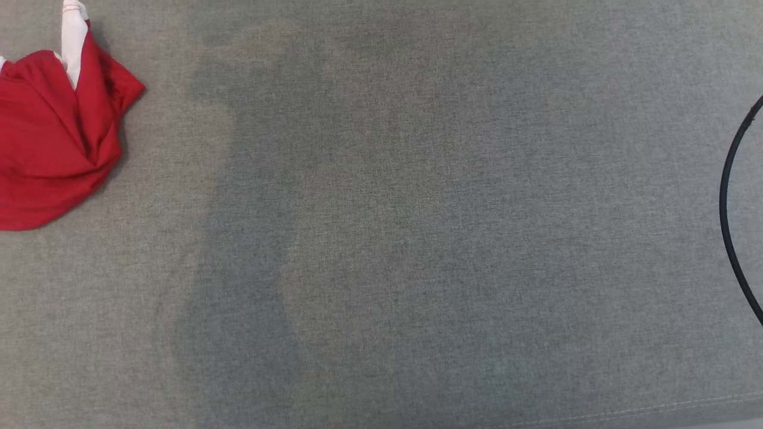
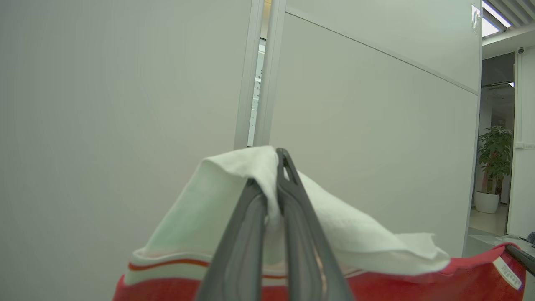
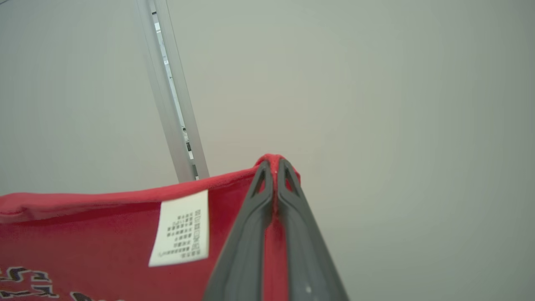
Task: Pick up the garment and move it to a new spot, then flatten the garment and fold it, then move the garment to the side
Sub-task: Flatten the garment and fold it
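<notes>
The garment point(image 3: 83, 234) hangs in the air in front of pale wall panels point(image 2: 104, 104), stretched between the two arms. The left fingers point(image 2: 278, 171) are closed on a white part of it above some red and white stripes, and the right fingers point(image 3: 273, 171) are pinched shut on a red edge just beside the care label point(image 3: 182, 230). This looks like the carry to a new spot. To do it well, both grips should hold firm and level, with the top edge taut between them so the cloth hangs flat rather than bunched. It should then be brought over the open middle of the grey desk point(image 1: 417, 238) and lowered so the bottom edge lands first and the rest is drawn out smooth. The pinches look small, so a jerk could slip one corner free. In the head view a red and white bundle point(image 1: 53, 143) sits at the far left of the desk, cut off by the frame. It may be the hanging lower part of the same garment resting there, but that cannot be told. The garment's full shape, its lower hem and part of the print near the label are out of frame. A thin black cable point(image 1: 730, 202) curves in at the right edge, its ends unseen.
</notes>
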Available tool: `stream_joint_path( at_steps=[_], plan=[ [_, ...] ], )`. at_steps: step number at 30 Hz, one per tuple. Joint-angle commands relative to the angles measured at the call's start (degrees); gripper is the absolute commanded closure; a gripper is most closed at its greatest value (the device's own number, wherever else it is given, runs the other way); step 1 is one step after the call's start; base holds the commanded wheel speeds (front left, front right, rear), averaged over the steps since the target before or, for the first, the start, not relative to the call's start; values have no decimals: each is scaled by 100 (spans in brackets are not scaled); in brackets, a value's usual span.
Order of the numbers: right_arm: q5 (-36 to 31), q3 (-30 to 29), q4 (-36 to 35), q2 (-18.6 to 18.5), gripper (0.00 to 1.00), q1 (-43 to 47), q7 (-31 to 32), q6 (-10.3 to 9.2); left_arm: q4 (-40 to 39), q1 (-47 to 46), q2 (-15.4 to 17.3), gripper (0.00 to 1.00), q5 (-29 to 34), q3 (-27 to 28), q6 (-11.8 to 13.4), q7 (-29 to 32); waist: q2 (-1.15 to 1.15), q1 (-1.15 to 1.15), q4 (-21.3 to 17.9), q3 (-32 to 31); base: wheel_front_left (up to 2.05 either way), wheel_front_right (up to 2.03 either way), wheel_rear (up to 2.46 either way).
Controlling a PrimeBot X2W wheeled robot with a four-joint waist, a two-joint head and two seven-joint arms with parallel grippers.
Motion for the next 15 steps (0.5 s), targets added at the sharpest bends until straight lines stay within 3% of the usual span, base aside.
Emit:
stream_joint_path(
  at_steps=[1,15],
  plan=[
    [42,82,113,-34,100,-22,-36,-3,80,-53,17,100,-36,-78,-16,-35,0,-1,-23,39,0,0,0],
    [352,618,678,-164,100,-232,-210,-3,549,-302,125,100,-414,-755,-17,-146,0,-1,-173,413,0,0,0]
  ],
)
